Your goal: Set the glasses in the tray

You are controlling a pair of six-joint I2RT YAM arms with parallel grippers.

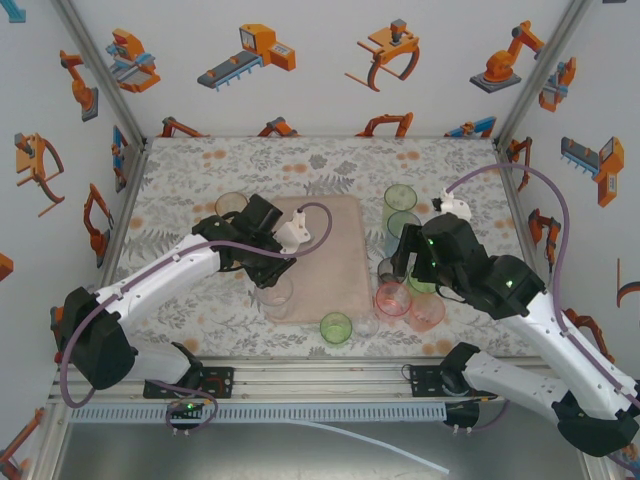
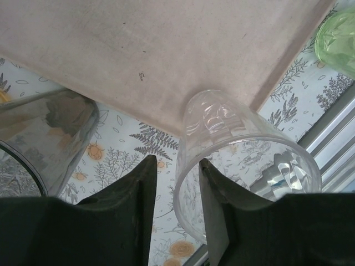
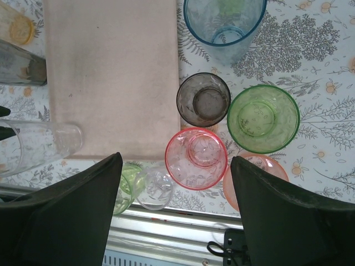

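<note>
**Clear tumbler at the tray corner, pink one under the right gripper**

Farthest left, an amber tumbler and a smoky grey one stand on the floral tabletop (image 1: 180,190), off the tray (image 1: 335,250). Next to them, the left gripper (image 2: 177,166) sits low at the tray's near-left corner. Its fingers are slightly parted around the far wall of a clear tumbler (image 2: 244,166), with a gap visible on the outer side. The tumbler's base meets that corner, but whether it rests fully on the tray cannot be told. The tray's pale pink surface is otherwise bare.

Right of the tray, the other glasses cluster on the tabletop. A green tumbler (image 1: 336,327) and a small clear tumbler (image 3: 155,188) stand by the near edge. The right gripper (image 3: 176,160) hangs above a pink tumbler (image 3: 196,159), its fingers spread wide and holding nothing. Beyond the pink tumbler are a smoky brown tumbler (image 3: 203,100), a blue tumbler (image 3: 224,25) and a wider green tumbler (image 3: 263,118).
</note>
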